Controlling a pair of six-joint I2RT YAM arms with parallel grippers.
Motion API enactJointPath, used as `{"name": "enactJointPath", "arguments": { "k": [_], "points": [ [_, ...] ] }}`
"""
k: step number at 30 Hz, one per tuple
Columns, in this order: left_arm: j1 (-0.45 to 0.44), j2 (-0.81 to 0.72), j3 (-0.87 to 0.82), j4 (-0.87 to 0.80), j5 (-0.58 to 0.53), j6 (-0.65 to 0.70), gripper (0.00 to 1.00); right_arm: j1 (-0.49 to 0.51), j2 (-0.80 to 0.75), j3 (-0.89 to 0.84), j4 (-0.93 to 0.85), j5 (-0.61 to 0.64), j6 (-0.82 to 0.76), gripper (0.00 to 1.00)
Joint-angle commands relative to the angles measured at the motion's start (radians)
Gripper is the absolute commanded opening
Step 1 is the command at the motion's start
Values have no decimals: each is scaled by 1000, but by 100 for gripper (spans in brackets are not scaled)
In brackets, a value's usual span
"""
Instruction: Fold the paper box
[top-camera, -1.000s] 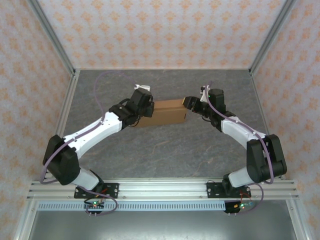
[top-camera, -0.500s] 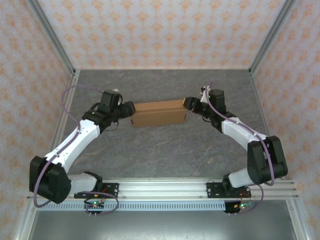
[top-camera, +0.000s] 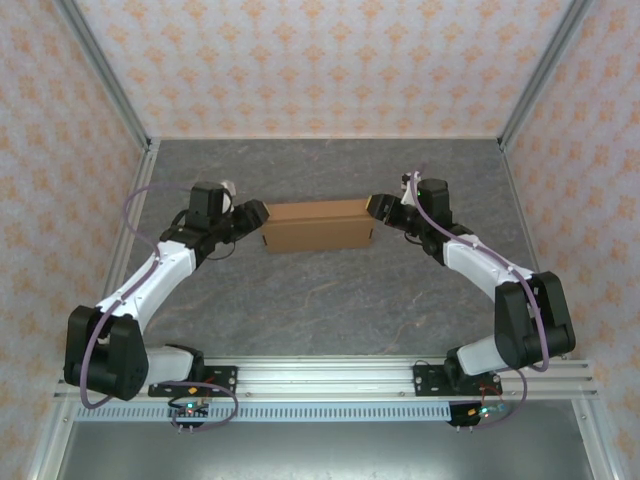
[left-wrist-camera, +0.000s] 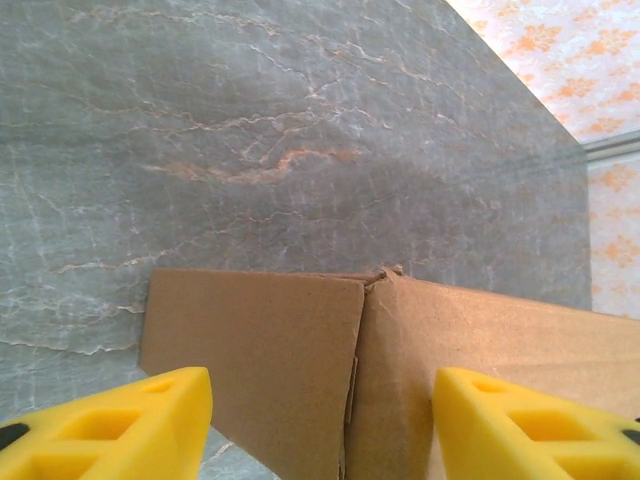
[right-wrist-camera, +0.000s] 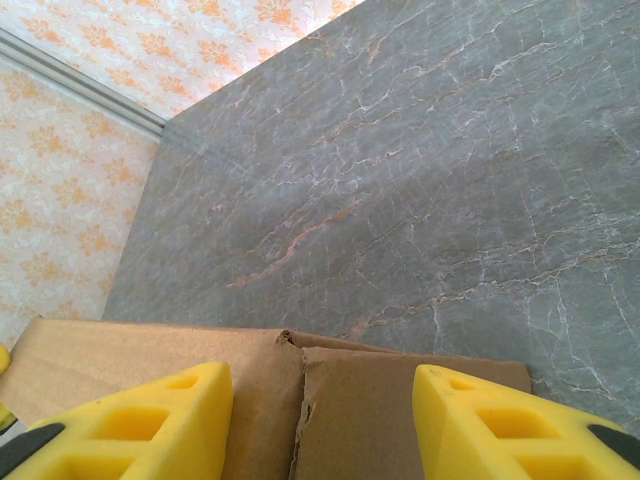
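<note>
The paper box (top-camera: 316, 224) is a plain brown cardboard box lying lengthwise across the middle of the table, with an arm at each short end. My left gripper (top-camera: 256, 215) sits at its left end. In the left wrist view the yellow fingers (left-wrist-camera: 120, 420) stand apart, with the box's corner seam (left-wrist-camera: 360, 380) in the gap (left-wrist-camera: 322, 410). My right gripper (top-camera: 380, 206) is at the box's right end, at the far corner. It is open (right-wrist-camera: 322, 410), with the end flap (right-wrist-camera: 400, 420) between its fingers. Neither pair clamps the cardboard.
The grey marbled tabletop (top-camera: 330, 300) stretches in front of and behind the box. Patterned walls with metal posts (top-camera: 110, 90) close in the left, right and back. The aluminium rail (top-camera: 320, 375) with both arm bases runs along the near edge.
My left arm has pulled back to the left, from over the box's left end to just off that end. The box and the right arm stay put.
</note>
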Motion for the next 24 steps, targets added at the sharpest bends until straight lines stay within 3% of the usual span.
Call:
{"name": "enactJointPath", "arguments": {
  "k": [1,6,11,17,24],
  "points": [
    [17,15,-75,-2,22,-18,54,4,19,-6,-137,47,-39,50],
    [43,21,-166,74,50,-46,43,2,37,4,-163,42,-25,47],
    [44,1,-144,63,56,-38,41,0,44,25,-175,9,0,45],
    [42,-83,-54,-45,-55,37,61,0,48,55,-199,-34,11,45],
    [37,-25,-52,-16,-63,62,63,-5,50,96,-223,-63,14,46]
  ]
}}
